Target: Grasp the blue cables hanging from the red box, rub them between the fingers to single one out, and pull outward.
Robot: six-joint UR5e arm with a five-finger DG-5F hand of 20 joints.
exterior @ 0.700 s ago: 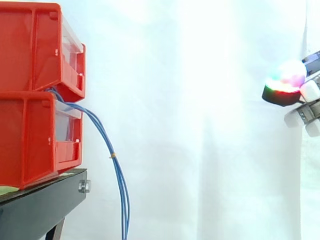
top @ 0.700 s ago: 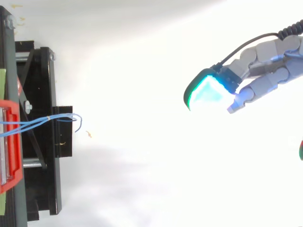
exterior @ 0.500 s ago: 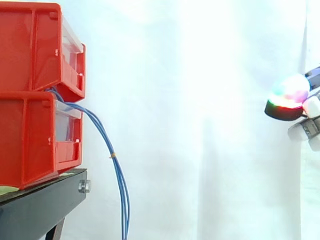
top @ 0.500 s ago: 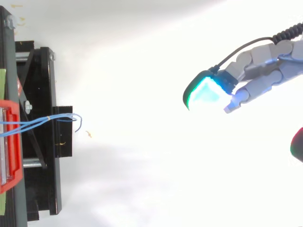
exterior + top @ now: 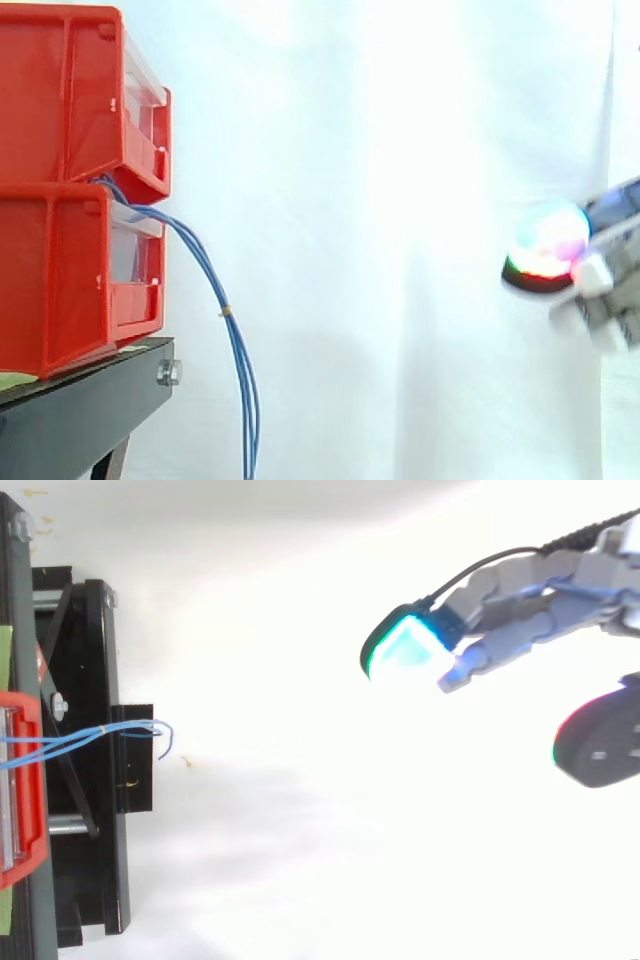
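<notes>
Blue cables [image 5: 236, 350] come out between the two stacked red bins [image 5: 70, 190] at the left of the side view and hang down past the stand's edge, tied by a small yellow band. From above, the blue cables [image 5: 100, 735] run out of the red bin [image 5: 22, 780] to a curled end. My hand [image 5: 520, 620] is far to the right of the cables, well apart from them. Its fingers are straight and spread from the thumb, with nothing between them. In the side view the hand [image 5: 575, 275] sits at the right edge, at about the lower bin's height.
The bins rest on a black stand [image 5: 80, 410] at the left. A white curtain [image 5: 400, 200] forms the backdrop. Open space lies between the cables and my hand.
My hand has moved left toward the cables and dropped lower in the side view. More of its thumb has come into the top view. The cables hang as before.
</notes>
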